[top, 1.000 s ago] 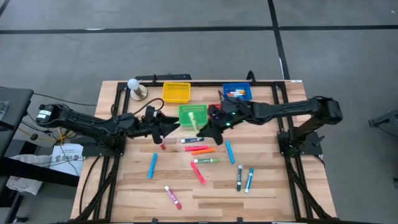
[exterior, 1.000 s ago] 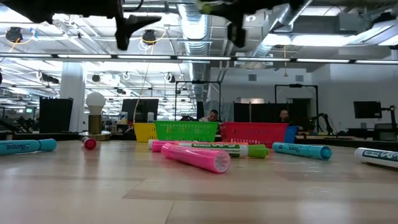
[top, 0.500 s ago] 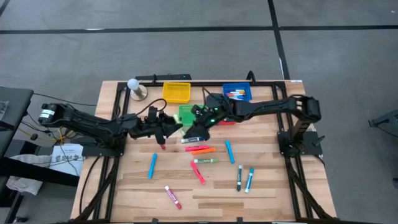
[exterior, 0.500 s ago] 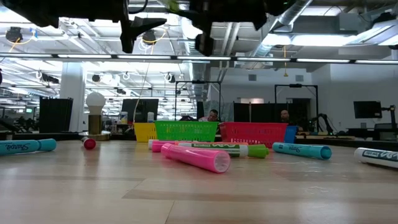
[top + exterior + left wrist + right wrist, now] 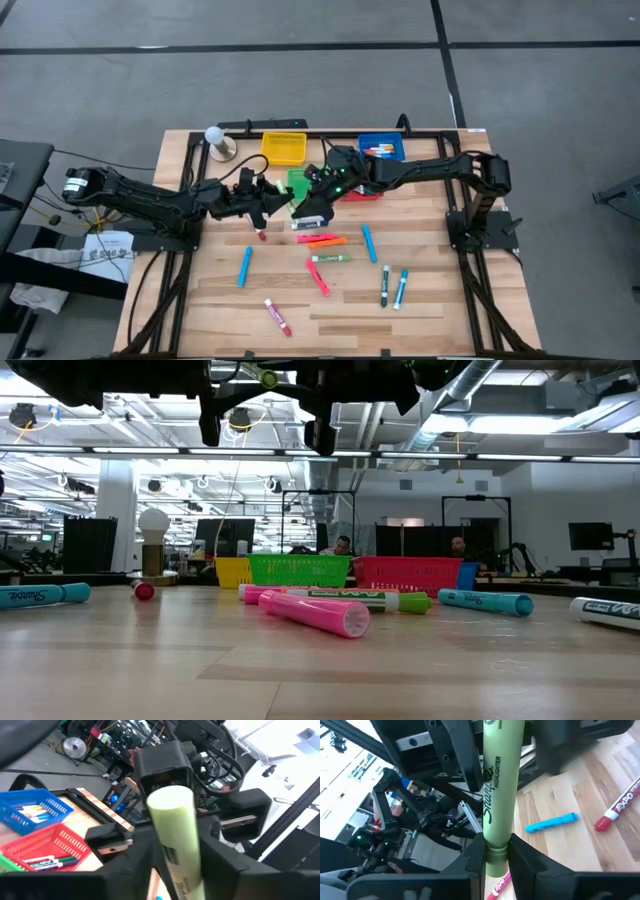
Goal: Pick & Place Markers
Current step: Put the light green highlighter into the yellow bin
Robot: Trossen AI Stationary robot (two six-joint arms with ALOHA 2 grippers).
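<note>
Yellow-green highlighter [image 5: 499, 795] clamped in the right tool only, above the table [image 5: 450, 300] near the green basket [image 5: 298, 180]: right tool [image 5: 497, 857] closed on one end, left tool [image 5: 172, 865] closing around the other, as in a mid-air handover. Other markers loose on the table: pink one [image 5: 312, 612] nearest the low camera, green one [image 5: 331, 258], blue one [image 5: 245, 266], several more scattered toward the near edge; a few already lying in the blue basket [image 5: 381, 148] and the red basket [image 5: 47, 847]. Left arm reaching in high from the left side, forearm almost level, wrist turned toward centre. Right arm stretched long across from the right side, elbow raised, wrist pointed at the left tool. Both tools held high, well clear of the table in the low view. Risks, as judged: double grip on one pen about to form, so any uneven pull likely to bend, twist or fling it; early release by either side likely to tip the pen out of the remaining grip and drop it among the loose markers; tools very close together, contact between fingers possible on withdrawal; drop beside the basket instead of into it if release is made from this position.
</note>
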